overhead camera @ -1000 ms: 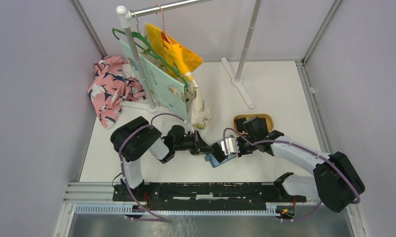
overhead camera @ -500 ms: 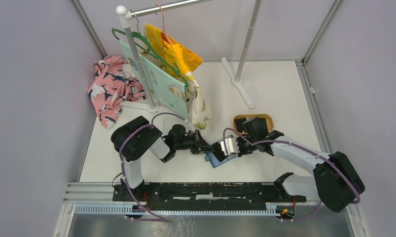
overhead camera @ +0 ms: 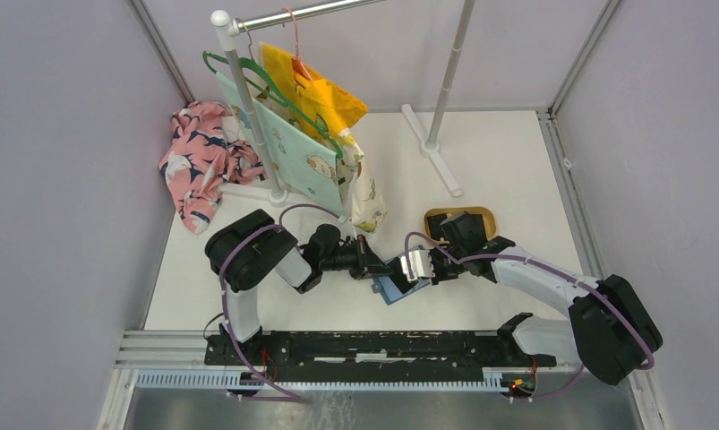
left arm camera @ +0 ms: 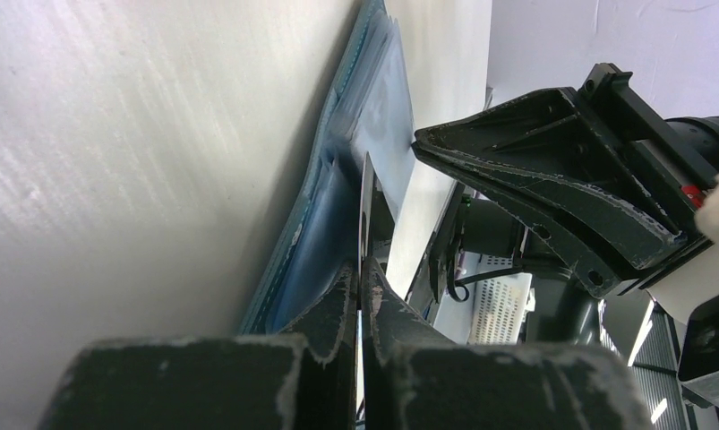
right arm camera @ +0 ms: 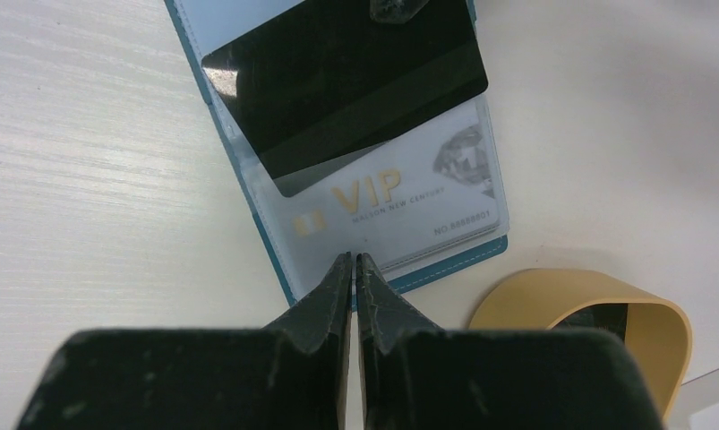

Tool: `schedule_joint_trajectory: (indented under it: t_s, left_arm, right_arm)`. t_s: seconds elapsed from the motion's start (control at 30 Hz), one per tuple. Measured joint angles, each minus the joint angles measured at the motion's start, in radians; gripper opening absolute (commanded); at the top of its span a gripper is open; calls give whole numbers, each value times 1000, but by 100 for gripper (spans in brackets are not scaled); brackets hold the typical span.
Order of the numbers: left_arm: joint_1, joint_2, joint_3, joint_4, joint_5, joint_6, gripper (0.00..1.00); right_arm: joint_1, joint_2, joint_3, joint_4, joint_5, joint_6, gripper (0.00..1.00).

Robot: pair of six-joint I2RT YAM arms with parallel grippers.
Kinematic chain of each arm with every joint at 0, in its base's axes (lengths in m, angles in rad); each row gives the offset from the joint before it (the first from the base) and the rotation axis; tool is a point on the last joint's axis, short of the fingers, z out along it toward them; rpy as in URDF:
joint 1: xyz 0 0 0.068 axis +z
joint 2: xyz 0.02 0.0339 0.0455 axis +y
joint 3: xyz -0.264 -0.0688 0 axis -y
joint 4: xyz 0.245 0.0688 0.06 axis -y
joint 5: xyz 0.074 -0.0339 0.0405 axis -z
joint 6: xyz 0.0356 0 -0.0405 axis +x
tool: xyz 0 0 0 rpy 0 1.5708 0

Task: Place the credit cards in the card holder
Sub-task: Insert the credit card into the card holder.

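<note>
from above, we see the left gripper and right gripper tip to tip over the blue card holder on the bench. left wrist: jaws pinch a black credit card edge-on, seemingly to feed a slot. right wrist: jaws closed, pinning the holder's edge steady.

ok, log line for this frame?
step: card insertion | left pincer: shut on black credit card over open card holder | right pincer: shut, tips at holder's edge
</note>
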Motion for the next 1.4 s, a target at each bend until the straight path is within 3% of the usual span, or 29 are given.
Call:
schedule_joint_trajectory:
  t_s: [0.97, 1.23, 1.4]
  left_arm:
    - [-21, 42, 44, -26, 4, -93, 2]
    - [-21, 68, 76, -26, 12, -95, 3]
    - [-21, 82, 90, -27, 15, -95, 6]
  right_arm:
    - [0, 0, 0, 4, 5, 3, 10]
    - [0, -2, 0, 7, 2, 13, 14]
    - [10, -27, 0, -6, -64, 30, 14]
